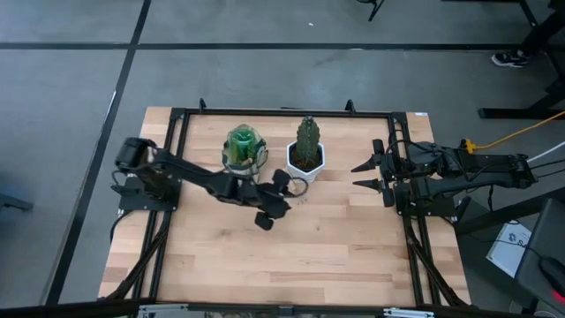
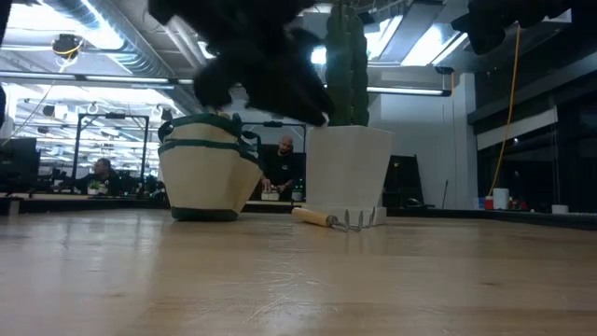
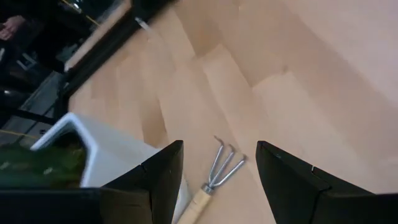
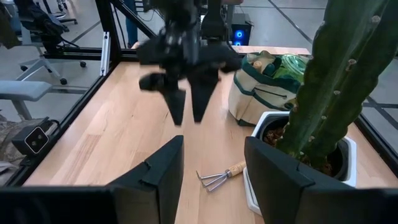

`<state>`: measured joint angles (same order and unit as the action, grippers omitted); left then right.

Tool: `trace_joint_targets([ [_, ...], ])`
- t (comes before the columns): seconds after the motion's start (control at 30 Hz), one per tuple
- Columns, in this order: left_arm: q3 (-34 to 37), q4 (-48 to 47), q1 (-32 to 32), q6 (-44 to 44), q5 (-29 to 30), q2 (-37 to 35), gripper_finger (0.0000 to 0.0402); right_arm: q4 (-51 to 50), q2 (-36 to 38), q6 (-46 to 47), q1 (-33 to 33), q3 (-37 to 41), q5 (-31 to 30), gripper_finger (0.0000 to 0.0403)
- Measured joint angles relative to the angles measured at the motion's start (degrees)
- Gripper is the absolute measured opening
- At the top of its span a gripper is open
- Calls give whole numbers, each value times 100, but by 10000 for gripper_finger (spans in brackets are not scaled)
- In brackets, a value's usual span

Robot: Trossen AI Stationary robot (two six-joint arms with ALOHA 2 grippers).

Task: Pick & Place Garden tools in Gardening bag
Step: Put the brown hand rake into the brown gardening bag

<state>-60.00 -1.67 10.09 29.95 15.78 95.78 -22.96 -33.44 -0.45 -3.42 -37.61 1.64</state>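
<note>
Left gripper (image 4: 188, 115) spread, empty — over thin wooden-handled hand fork (image 4: 217, 177) beside white hexagonal pot (image 1: 305, 161); right gripper (image 1: 366, 175) apparently spread, parked at the table's right edge.

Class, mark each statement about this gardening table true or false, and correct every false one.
1. The hand fork lies on the table beside the white pot. True.
2. The left gripper holds the hand fork. False: its fingers are open and empty, above the fork.
3. The gardening bag stands upright with green things showing inside. True.
4. The cactus is planted in the gardening bag. False: it stands in the white pot.
5. The right gripper is reaching into the bag. False: it waits open at the table's right side.
</note>
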Motion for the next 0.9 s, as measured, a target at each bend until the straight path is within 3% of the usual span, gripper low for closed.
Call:
trace_joint_targets([
  [0.4, -746, -688, -147, 852, 500, 1501, 198, 2, -1, 1, 1, 1, 0, 172],
  [0.9, -746, -689, -787, 953, 381, 1756, 198, 2, 0, 1, 2, -1, 1, 172],
])
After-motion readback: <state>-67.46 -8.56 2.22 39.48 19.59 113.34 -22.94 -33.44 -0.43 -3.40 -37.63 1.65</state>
